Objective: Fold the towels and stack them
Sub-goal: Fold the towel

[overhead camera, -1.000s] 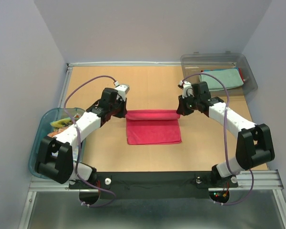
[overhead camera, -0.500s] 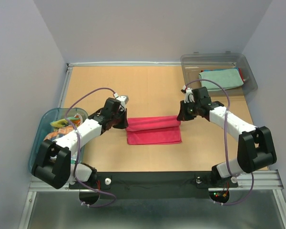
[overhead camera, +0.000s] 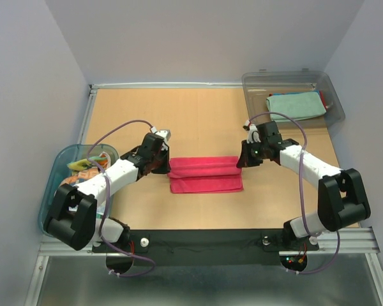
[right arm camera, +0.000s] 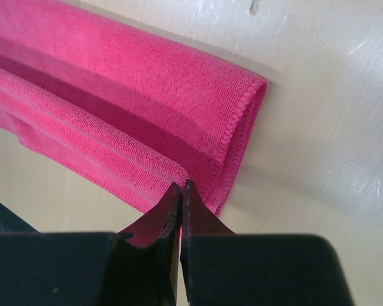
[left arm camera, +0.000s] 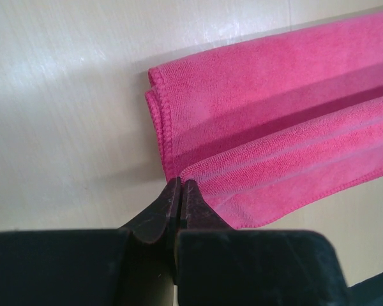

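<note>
You have pulled the far edge of the pink towel [overhead camera: 205, 175] closer to you on the table [overhead camera: 198, 121]. Your left gripper [left arm camera: 180, 185] and right gripper [right arm camera: 180, 186] stay pinched tight on its corners. Far right, a teal towel [overhead camera: 297, 106] still lies in the bin [overhead camera: 287, 79].

- One magenta pink towel [overhead camera: 205, 174], at the middle of the table [overhead camera: 198, 115].
- One teal towel [overhead camera: 295, 105], at two o'clock.
- A heap of mixed-colour towels [overhead camera: 83, 166] at nine o'clock; yellow and orange show, but their number cannot be told.
- One clear grey plastic bin [overhead camera: 337, 105], at two o'clock.
- One blue-rimmed tub [overhead camera: 49, 197], at nine o'clock.
- Two arms: the left arm [overhead camera: 112, 175] at eight o'clock, the right arm [overhead camera: 309, 164] at four o'clock.
- Two grippers: the left gripper [overhead camera: 166, 167] and the right gripper [overhead camera: 240, 159].
</note>
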Motion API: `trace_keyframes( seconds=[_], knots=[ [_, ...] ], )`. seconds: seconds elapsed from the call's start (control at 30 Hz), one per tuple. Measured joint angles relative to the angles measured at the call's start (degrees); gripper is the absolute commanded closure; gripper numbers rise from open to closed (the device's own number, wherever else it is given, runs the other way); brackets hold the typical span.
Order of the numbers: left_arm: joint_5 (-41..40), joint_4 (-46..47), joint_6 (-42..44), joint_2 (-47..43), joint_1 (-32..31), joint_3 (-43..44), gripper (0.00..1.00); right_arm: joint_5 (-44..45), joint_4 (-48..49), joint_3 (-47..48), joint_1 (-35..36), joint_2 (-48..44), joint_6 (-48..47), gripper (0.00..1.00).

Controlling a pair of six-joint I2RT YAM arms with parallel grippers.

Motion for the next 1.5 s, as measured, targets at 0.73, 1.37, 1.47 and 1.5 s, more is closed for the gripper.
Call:
trace_keyframes(
  seconds=[0.73,1.37,1.47,1.5],
  knots=[
    [-1.42,-0.2,-2.47,1.51,-2.51,-0.76,0.92,1.05,-0.07,-2.49,-0.02,1.62,2.99,0.99],
    [-1.62,-1.64,-4.76,-1.86,-3.69,-1.46,0.84,4.04,-0.04,-2.97,-0.02,-3.26,5.97,0.89],
    [-1.16,-1.44,-5.62,-1.97,-4.2,-3.08,0.66,4.09,-0.09,-4.35,0.0,-3.26,6.97,0.76],
    [-1.03,-1.57,-5.86,-2.25,-4.48,-3.8,0.61,4.09,-0.44,-4.92,0.0,-3.26,7.26,0.7]
  ],
)
